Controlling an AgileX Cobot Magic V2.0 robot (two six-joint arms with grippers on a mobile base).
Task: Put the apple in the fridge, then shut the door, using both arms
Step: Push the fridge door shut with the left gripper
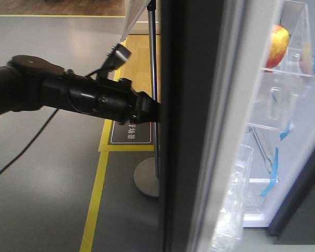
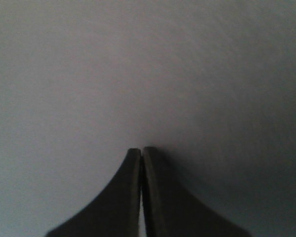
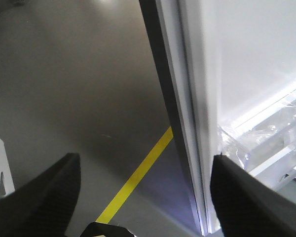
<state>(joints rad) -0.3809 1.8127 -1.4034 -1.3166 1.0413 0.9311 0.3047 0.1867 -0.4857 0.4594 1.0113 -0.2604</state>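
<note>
The red and yellow apple (image 1: 277,46) rests in a clear plastic bin at the upper right, inside the fridge (image 1: 304,194). The door (image 1: 191,131) stands edge-on in the middle, dark grey outside and white inside. My black left arm (image 1: 94,97) reaches from the left up to the door's outer face. In the left wrist view the left gripper (image 2: 141,149) is shut on nothing, tips against that grey face (image 2: 148,69). My right gripper (image 3: 145,157) is open and empty, hanging beside the door's edge (image 3: 175,98).
A metal pole on a round base (image 1: 147,184) stands just left of the door. Yellow floor lines (image 1: 97,189) and a floor sign (image 1: 130,134) lie below my left arm. Clear door bins (image 3: 266,143) with blue tape (image 1: 273,173) show by the white inner side.
</note>
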